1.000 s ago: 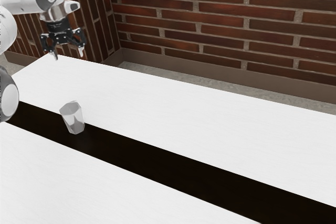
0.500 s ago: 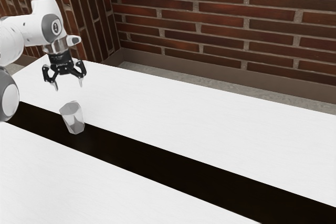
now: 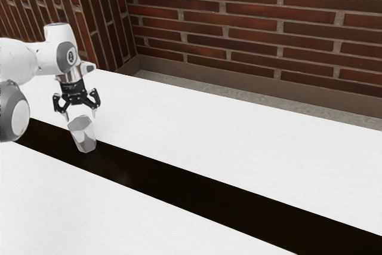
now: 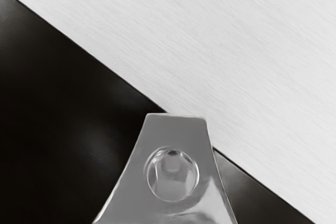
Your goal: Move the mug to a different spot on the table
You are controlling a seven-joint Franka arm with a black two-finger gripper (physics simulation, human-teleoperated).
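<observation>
Translucent grey faceted mug [image 3: 83,134]: likely light, stiff, slick; take by opposite walls. Black gripper [image 3: 76,110], fingers [image 3: 94,105] wide above rim.

White table [image 3: 239,135] with a black band [image 3: 197,192] running diagonally from mid-left to lower right. Grey glassy mug [image 3: 83,136] stands on the band, left of frame.

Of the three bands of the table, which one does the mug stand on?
The black band, the dark one between the two white bands; the mug stands near its far edge.
</observation>
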